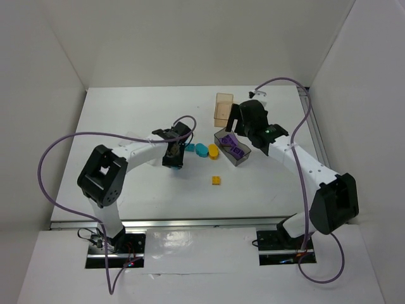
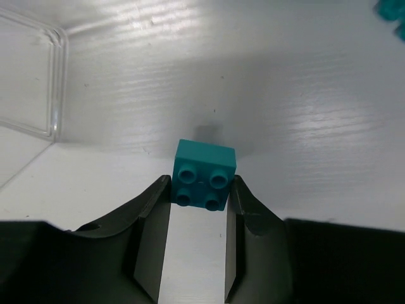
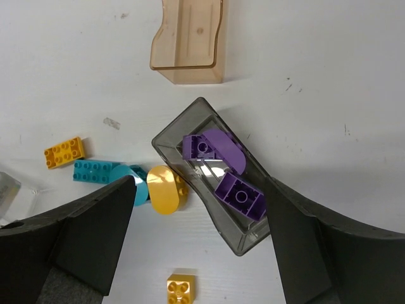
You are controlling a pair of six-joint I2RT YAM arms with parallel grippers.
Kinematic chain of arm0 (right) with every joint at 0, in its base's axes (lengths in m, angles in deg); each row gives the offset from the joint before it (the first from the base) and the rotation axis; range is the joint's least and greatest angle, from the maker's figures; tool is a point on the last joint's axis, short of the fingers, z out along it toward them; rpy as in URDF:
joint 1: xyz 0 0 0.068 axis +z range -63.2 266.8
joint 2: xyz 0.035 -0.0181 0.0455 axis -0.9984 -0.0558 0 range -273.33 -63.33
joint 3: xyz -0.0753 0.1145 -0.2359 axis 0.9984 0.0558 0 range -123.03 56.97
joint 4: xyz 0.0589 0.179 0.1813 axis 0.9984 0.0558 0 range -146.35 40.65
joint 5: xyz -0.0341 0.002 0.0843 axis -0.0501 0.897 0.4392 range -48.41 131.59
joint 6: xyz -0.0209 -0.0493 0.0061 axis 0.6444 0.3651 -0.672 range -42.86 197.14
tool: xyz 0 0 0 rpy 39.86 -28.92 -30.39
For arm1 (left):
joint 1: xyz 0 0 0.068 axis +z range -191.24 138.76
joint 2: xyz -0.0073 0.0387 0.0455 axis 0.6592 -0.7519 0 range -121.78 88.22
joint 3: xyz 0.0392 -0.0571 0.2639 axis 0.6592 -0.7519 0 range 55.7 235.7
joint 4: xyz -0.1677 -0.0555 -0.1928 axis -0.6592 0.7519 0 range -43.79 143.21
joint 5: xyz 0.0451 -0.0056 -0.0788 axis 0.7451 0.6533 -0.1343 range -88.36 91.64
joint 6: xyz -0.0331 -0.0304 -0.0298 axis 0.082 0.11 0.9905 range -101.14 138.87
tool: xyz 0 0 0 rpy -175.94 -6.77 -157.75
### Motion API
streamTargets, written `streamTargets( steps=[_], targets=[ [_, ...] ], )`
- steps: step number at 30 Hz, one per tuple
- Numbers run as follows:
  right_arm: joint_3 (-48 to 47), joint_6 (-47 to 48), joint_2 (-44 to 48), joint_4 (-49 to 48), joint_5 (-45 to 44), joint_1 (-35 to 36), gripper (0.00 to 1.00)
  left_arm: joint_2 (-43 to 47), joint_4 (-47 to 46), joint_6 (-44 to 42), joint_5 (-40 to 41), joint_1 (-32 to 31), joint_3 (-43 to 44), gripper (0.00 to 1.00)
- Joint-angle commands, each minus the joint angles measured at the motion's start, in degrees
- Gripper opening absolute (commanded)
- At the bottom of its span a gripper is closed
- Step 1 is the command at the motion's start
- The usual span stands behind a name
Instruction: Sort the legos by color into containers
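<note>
With the left claw (image 2: 201, 190) clamped on the teal brick (image 2: 204, 172) just above the desk (image 2: 285, 95), lift straight, grip firm, toward the clear bin (image 2: 38, 82), while the right claw (image 3: 199, 190) hangs apart over the grey bin (image 3: 166, 142).

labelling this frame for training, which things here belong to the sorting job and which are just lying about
Part of the job: teal square brick, clamped in left gripper; loose teal bricks; yellow bricks; purple bricks in grey bin; orange bin; clear bin.
Just there: purple cables; metal rail.
</note>
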Motion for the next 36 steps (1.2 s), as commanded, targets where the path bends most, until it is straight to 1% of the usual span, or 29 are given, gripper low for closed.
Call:
streamTargets(
  steps=[1, 2, 5, 6, 9, 10, 13, 16, 17, 18, 19, 20, 21, 22, 25, 27, 28, 29, 30, 32, 35, 36],
  targets=[
    [0.67, -0.07, 3.46, 1.89, -1.32, 0.06, 0.89, 3.87, 3.63, 0.13, 2.83, 0.36, 5.23, 0.3],
    [0.67, 0.46, 3.47, 2.59, -1.32, 0.06, 0.89, 5.18, 5.38, 0.66, 3.35, 1.41, 7.06, 0.3],
    [0.67, 0.46, 4.96, 3.12, -1.32, 0.06, 0.89, 7.73, 7.24, 1.44, 3.88, 4.84, 9.01, 0.31],
    [0.67, 0.46, 5.48, 3.12, -1.32, 0.06, 0.89, 8.27, 7.25, 1.45, 3.89, 6.93, 9.71, 0.32],
    [0.67, 0.46, 5.49, 3.65, -1.32, 0.06, 0.89, 8.27, 7.77, 1.45, 3.89, 10.2, 10.24, 0.32],
    [0.67, 0.46, 5.49, 3.65, -1.32, 0.06, 0.89, 8.27, 8.3, 1.45, 3.89, 12.47, 10.24, 0.32],
    [1.19, 0.46, 5.49, 3.65, -0.8, 0.06, 0.89, 7.14, 8.3, 2.07, 3.89, 16.51, 10.24, 0.33],
    [1.19, 0.46, 4.96, 3.65, -0.79, 0.06, 0.89, 5.91, 6.99, 2.07, 3.89, 19.68, 9.54, 0.33],
    [1.19, 0.46, 4.96, 3.65, -0.79, 0.06, 0.89, 5.38, 6.98, 2.07, 3.89, 20.39, 9.54, 0.36],
    [1.19, 0.98, 4.96, 4.26, -0.79, 0.06, 0.89, 5.37, 6.98, 2.59, 3.89, 21.01, 9.54, 0.55],
    [1.19, 0.99, 4.96, 4.27, -0.79, 0.06, 0.89, 4.5, 6.98, 2.59, 3.89, 22.06, 9.54, 0.71],
    [1.19, 0.99, 4.96, 4.27, -0.79, 0.06, 0.89, 4.49, 6.98, 2.59, 3.89, 22.07, 10.06, 0.82],
    [1.19, 0.99, 4.96, 4.27, -0.79, 0.06, 0.89, 3.8, 6.98, 2.59, 2.67, 22.68, 10.07, 0.85],
    [1.19, 0.99, 4.96, 4.27, -0.79, 0.06, 0.89, 3.79, 6.98, 2.59, 2.65, 22.69, 10.76, 0.88],
    [1.19, 0.99, 4.96, 4.79, -1.31, 0.06, 0.89, 5.45, 6.46, 2.07, 1.86, 20.32, 12.0, 0.88],
    [1.19, 0.99, 5.57, 4.79, -2.02, -0.46, 0.89, 6.6, 5.85, 1.54, 0.64, 16.46, 12.62, 0.82],
    [1.72, 0.99, 5.57, 4.79, -2.02, -0.46, 0.89, 7.13, 5.84, 1.02, -1.45, 14.97, 13.31, 0.8],
    [1.72, 0.99, 5.57, 4.79, -2.02, -0.46, 0.89, 7.13, 4.88, 0.4, -2.43, 11.82, 13.93, 0.8],
    [2.33, 0.99, 6.1, 4.79, -2.02, -0.98, 0.89, 7.13, 4.35, 0.4, -3.31, 10.22, 13.94, 0.8],
    [2.34, 0.99, 6.1, 4.79, -2.02, -0.99, 0.89, 4.77, 4.35, 1.09, -4.11, 6.28, 15.86, 0.77],
    [2.95, 0.99, 6.62, 5.32, -2.02, -0.99, 0.89, 2.04, 4.35, 4.43, -3.59, 3.71, 16.39, 0.72],
    [3.56, 0.99, 6.63, 5.32, -2.02, -0.99, 0.89, -0.23, 4.35, 5.05, -3.06, 3.09, 17.01, 0.73]
  ],
)
